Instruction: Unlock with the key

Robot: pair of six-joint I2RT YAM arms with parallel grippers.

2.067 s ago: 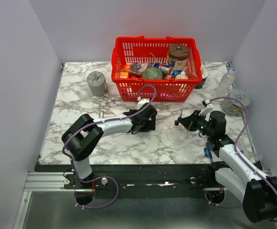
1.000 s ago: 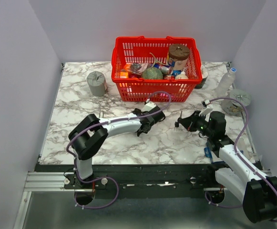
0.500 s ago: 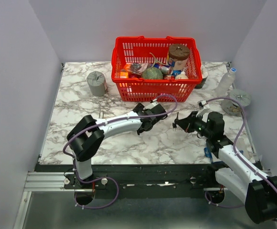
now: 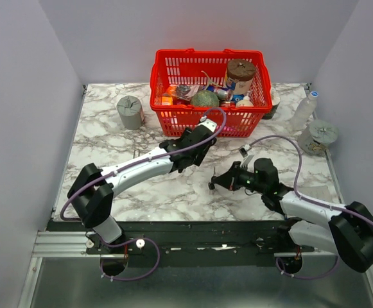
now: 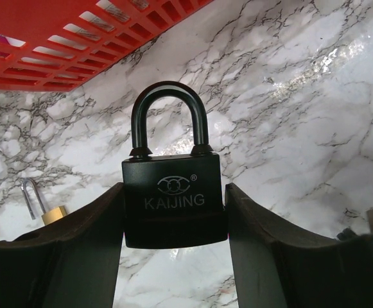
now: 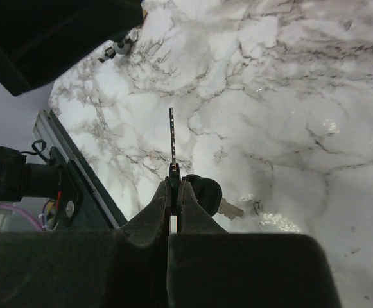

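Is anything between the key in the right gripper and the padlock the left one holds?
Nothing visible does. Only bare marble table lies between the key and the black padlock; its keyhole end is out of view.

A red basket (image 4: 208, 96) stands at the far side of the marble table (image 4: 103, 147), heaped with clutter. In it are a green round thing (image 4: 205, 99), a brown-lidded jar (image 4: 241, 69) at its right rear, and what look like small cans. Left of the basket, apart from it, stands a grey cylinder (image 4: 130, 111). To the basket's right are a clear plastic bottle (image 4: 303, 109) and, nearer the front, a grey-lidded jar (image 4: 319, 136). A small brass padlock (image 5: 50, 213) lies before the basket's left corner.
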